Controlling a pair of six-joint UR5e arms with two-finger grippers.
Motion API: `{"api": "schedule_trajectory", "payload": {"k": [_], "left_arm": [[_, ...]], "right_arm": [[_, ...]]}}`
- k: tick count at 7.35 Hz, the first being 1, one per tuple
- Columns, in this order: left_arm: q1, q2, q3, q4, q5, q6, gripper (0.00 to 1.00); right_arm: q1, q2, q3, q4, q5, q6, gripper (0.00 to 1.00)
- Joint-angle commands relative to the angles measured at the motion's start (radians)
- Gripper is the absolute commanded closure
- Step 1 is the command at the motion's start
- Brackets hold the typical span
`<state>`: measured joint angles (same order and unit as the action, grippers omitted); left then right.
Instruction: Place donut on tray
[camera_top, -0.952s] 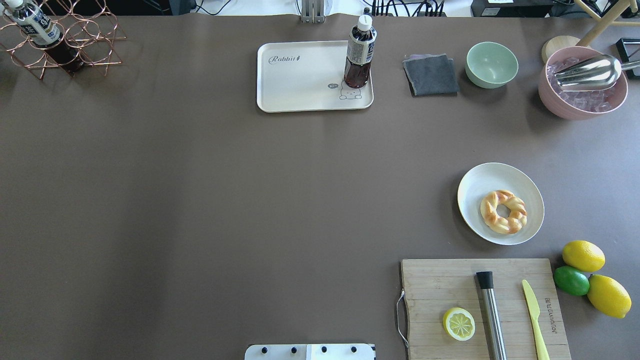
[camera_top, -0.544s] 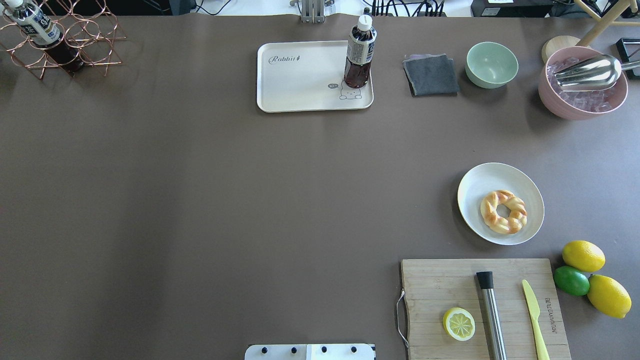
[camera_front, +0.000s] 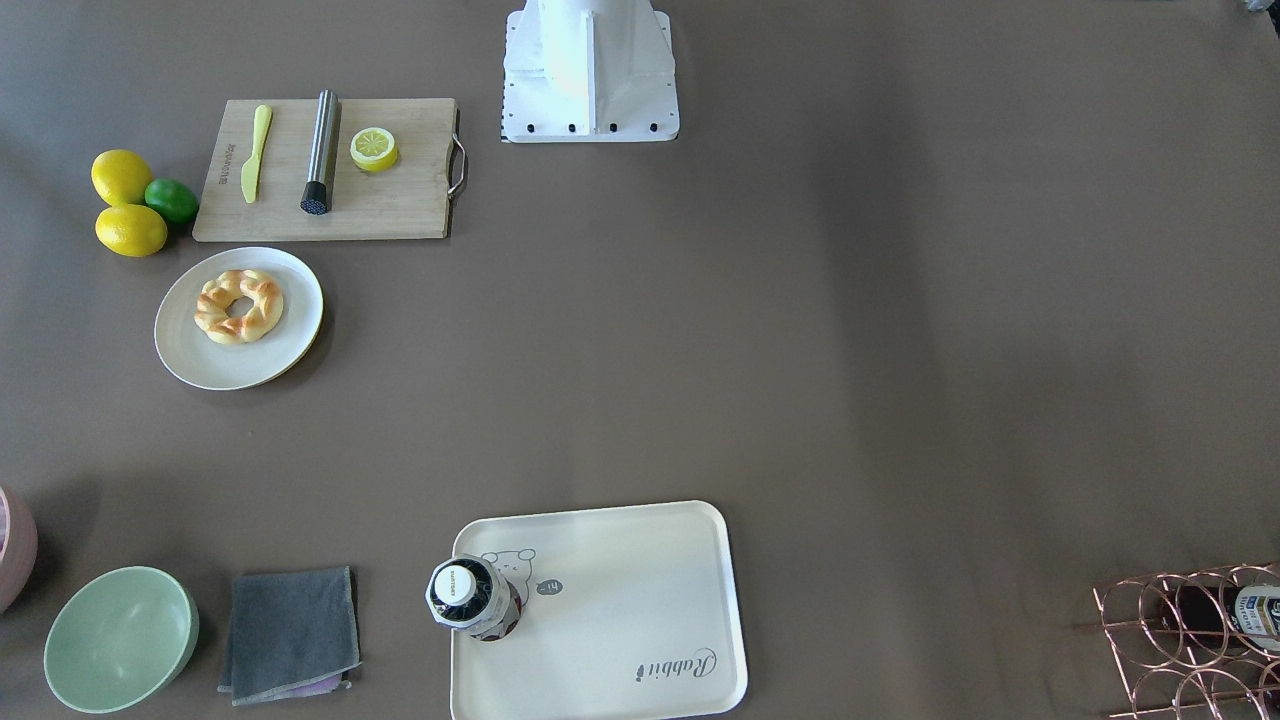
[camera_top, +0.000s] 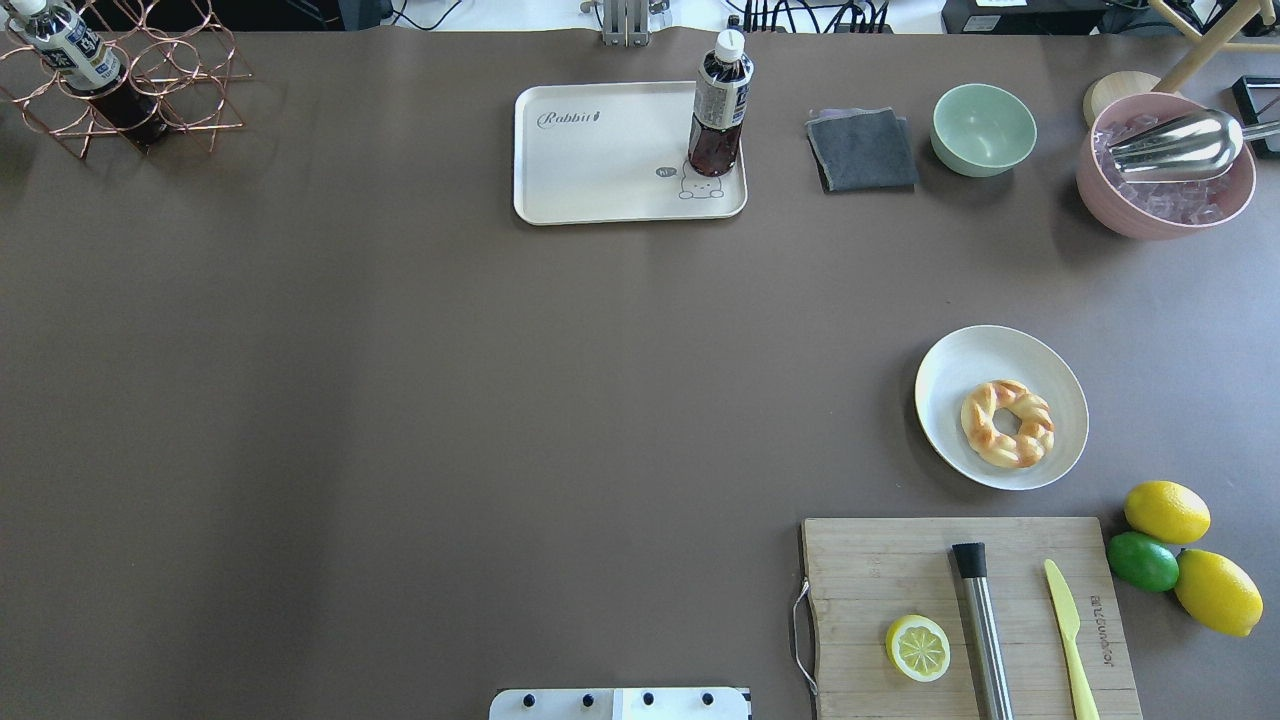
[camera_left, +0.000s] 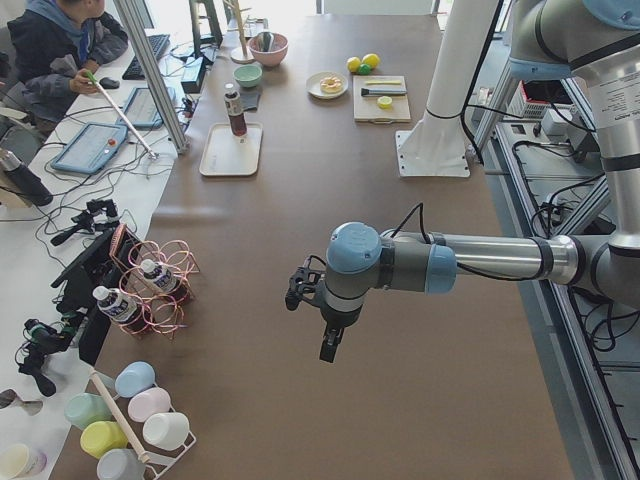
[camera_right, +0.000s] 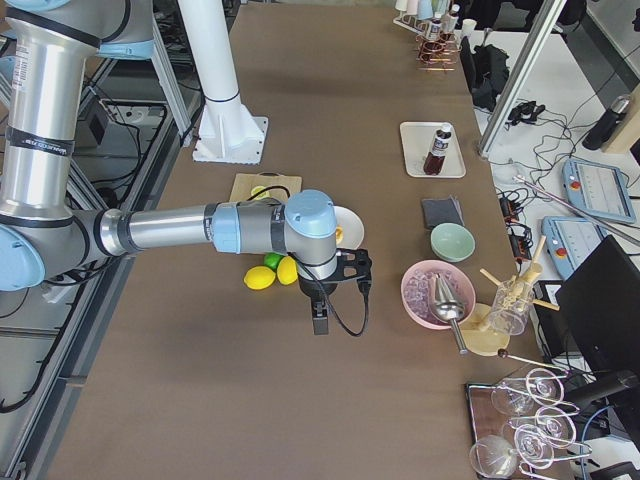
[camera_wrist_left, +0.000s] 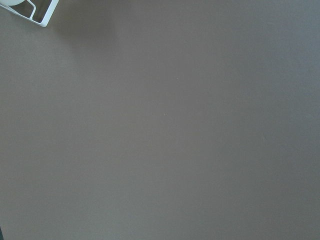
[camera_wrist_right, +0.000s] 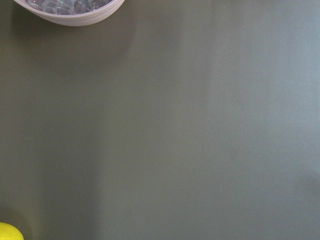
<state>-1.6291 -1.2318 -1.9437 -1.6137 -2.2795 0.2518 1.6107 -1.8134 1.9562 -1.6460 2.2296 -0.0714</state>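
Observation:
The golden-brown braided donut (camera_top: 1007, 424) lies on a round white plate (camera_top: 955, 352) at the right of the table; it also shows in the front view (camera_front: 239, 306). The cream "Rabbit" tray (camera_top: 600, 160) sits at the far middle and carries an upright dark drink bottle (camera_top: 718, 105) on its right end. My left gripper (camera_left: 328, 345) shows only in the left side view, over bare table far from both. My right gripper (camera_right: 319, 322) shows only in the right side view, near the lemons. I cannot tell whether either is open or shut.
A wooden cutting board (camera_top: 890, 580) with a lemon half (camera_top: 917, 647), a metal muddler and a yellow knife lies near the robot's base. Two lemons and a lime (camera_top: 1142, 560), a grey cloth (camera_top: 862, 150), a green bowl (camera_top: 983, 128), a pink ice bowl (camera_top: 1160, 205) and a copper bottle rack (camera_top: 130, 80) stand around the edges.

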Motion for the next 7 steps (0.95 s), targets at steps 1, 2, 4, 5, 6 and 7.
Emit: {"api": "schedule_trajectory", "payload": {"k": [1,2,4,5,6,7], "left_arm": [[-0.001,-0.002,-0.004,-0.002,0.0,0.009,0.03],[-0.001,0.0,-0.004,-0.014,0.0,0.007,0.03],[-0.005,0.0,0.003,-0.04,0.0,-0.002,0.03],[-0.005,0.0,0.003,-0.043,-0.002,0.0,0.03],[-0.003,0.0,0.002,-0.041,-0.002,0.0,0.03],[-0.001,0.0,0.002,-0.041,-0.002,0.0,0.03]], "right_arm": [[0.0,-0.003,0.0,0.0,0.002,-0.007,0.0],[0.0,-0.003,0.0,0.0,0.002,-0.004,0.0],[0.0,-0.003,0.003,0.002,0.016,-0.002,0.0],[-0.006,0.008,0.013,0.0,0.059,0.019,0.0],[-0.078,0.026,0.02,0.011,0.159,0.147,0.0],[-0.145,0.057,0.017,0.091,0.159,0.245,0.0]]}}
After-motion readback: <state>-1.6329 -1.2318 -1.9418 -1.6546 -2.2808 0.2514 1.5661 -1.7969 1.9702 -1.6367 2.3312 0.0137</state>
